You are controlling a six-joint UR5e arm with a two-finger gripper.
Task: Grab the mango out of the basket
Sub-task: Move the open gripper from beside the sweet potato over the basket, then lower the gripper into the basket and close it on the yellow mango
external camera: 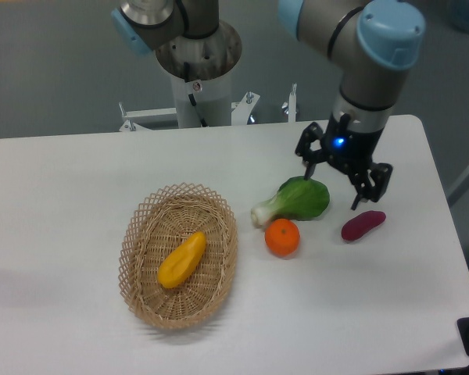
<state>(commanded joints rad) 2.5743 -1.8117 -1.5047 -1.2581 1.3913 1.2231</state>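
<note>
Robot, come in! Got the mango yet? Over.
Claw open, empty, above the greens. Mango lying in basket. Nothing on top of it.

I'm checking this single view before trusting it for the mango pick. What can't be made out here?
- Mango: underside hidden by the basket floor it lies on.
- Claw: fingertip pads too small to read.
- Leafy green: a small bit of its far edge is covered by the claw.
- Arm: upper links cut off by the top edge.
</note>
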